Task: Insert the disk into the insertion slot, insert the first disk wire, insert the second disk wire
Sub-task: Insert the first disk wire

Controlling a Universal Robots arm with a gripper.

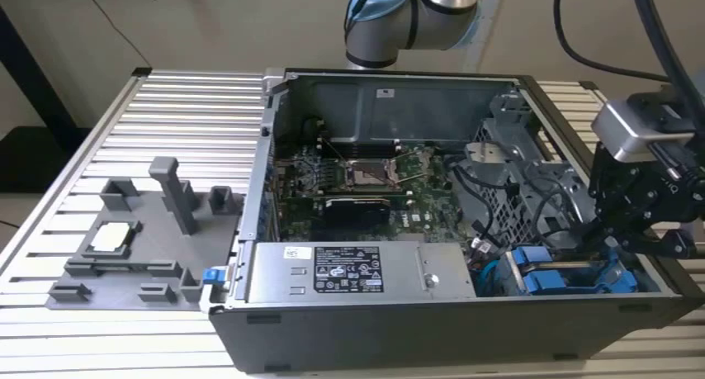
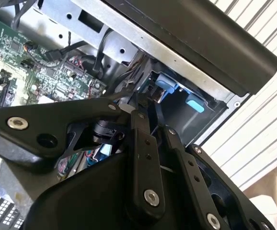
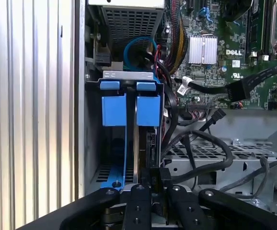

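Cables (image 3: pixel 210 138) loop just beside the insertion slot (image 3: pixel 112 148), near the hand (image 3: pixel 156 176).

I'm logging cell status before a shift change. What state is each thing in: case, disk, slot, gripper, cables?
computer case: open, side panel off, lying on its side.
disk: on edge inside the insertion slot; depth unclear.
gripper: at the slot's open end, right by the disk.
black cables: lying loose over the drive cage.
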